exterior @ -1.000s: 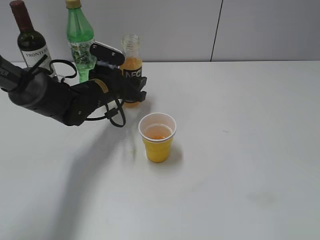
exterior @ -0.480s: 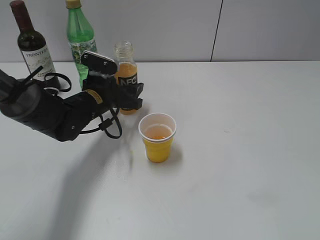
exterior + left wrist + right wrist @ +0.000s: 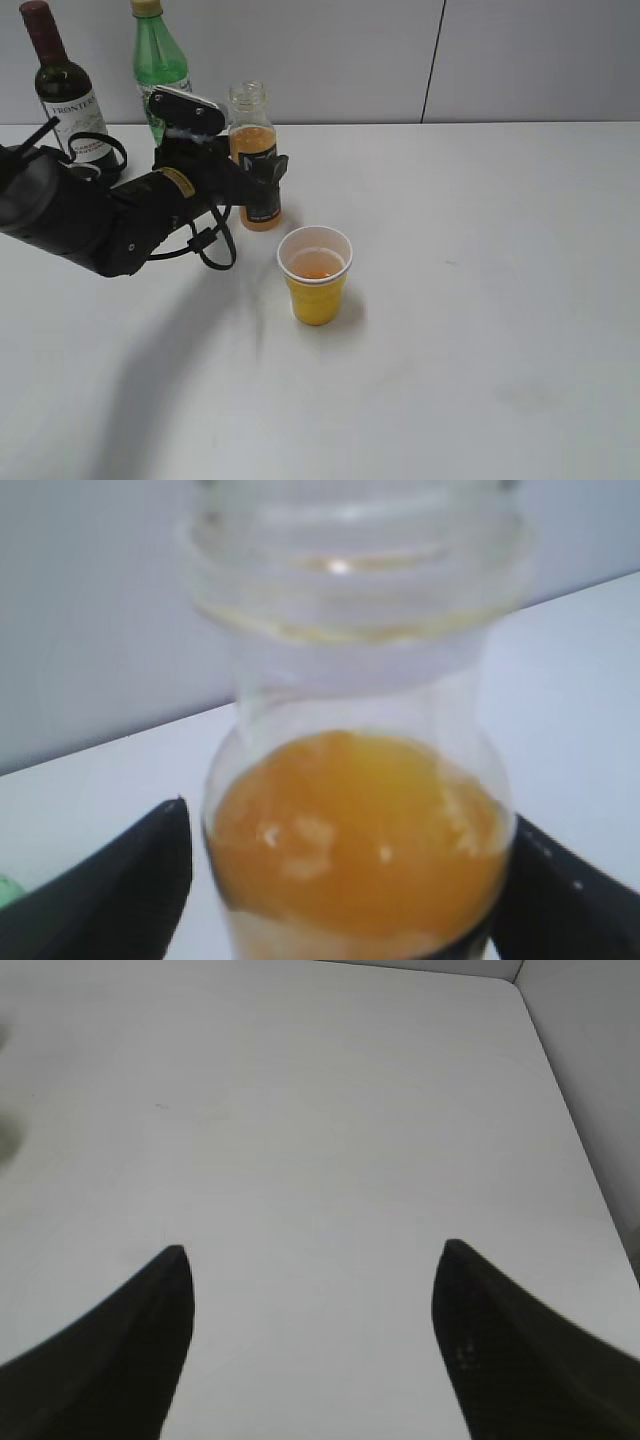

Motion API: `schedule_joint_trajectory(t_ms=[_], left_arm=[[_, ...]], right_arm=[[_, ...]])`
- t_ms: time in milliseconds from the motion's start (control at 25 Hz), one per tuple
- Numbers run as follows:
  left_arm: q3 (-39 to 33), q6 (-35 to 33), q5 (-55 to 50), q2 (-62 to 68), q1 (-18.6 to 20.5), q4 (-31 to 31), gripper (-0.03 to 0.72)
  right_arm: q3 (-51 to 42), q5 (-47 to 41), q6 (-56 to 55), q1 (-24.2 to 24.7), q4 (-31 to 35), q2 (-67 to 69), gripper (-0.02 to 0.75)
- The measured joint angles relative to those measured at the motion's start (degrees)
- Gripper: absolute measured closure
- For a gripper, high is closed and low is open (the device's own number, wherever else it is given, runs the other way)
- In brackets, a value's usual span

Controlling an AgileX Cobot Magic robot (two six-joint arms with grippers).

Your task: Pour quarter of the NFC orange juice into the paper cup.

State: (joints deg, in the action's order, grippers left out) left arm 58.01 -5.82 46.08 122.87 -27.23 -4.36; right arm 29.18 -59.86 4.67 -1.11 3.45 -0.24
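Note:
The NFC orange juice bottle (image 3: pixel 256 135) stands upright and uncapped on the table at the back left, with orange liquid up to its shoulder. It fills the left wrist view (image 3: pixel 355 830). My left gripper (image 3: pixel 250 185) is around its lower body with the jaws open: a thin gap shows beside the left finger (image 3: pixel 345 880). The yellow paper cup (image 3: pixel 316 290) stands in front and to the right of the bottle, with a little orange juice inside. My right gripper (image 3: pixel 312 1260) is open and empty over bare table; it does not show in the exterior view.
A dark wine bottle with a white label (image 3: pixel 62 90) and a taller green plastic bottle (image 3: pixel 158 65) stand at the back left, behind my left arm. A grey wall runs along the table's far edge. The table's right edge shows in the right wrist view (image 3: pixel 570 1110).
My left gripper carried the bottle a little left and set it upright on the table. The bottle's label has turned away from the camera. The cup has not moved.

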Motion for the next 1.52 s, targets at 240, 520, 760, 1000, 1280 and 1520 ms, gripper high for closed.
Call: schedule_joint_trajectory(t_ms=[240,520,760,1000,1280,1520], left_arm=[[-6.7,-0.1,3.3,-4.2,0.0,0.1,0.03],[-15.2,-0.1,4.7,-10.6,0.0,-0.1,0.045],[-20.0,-0.1,-4.2,-19.6,0.7,-1.0,0.055],[-20.2,-0.1,-25.5,-31.6,6.8,-1.5,0.069],[-14.4,-0.1,-59.3,-40.8,17.2,3.0,0.081],[-2.0,-0.1,-87.1,-42.1,21.1,3.9,0.092]], right_arm=[[0.0,0.0,0.0,0.0,0.0,0.0,0.147],[0.0,0.0,0.0,0.0,0.0,0.0,0.147],[0.0,0.0,0.0,0.0,0.0,0.0,0.147],[0.0,0.0,0.0,0.0,0.0,0.0,0.147],[0.0,0.0,0.0,0.0,0.0,0.0,0.147],[0.0,0.0,0.0,0.0,0.0,0.0,0.147]])
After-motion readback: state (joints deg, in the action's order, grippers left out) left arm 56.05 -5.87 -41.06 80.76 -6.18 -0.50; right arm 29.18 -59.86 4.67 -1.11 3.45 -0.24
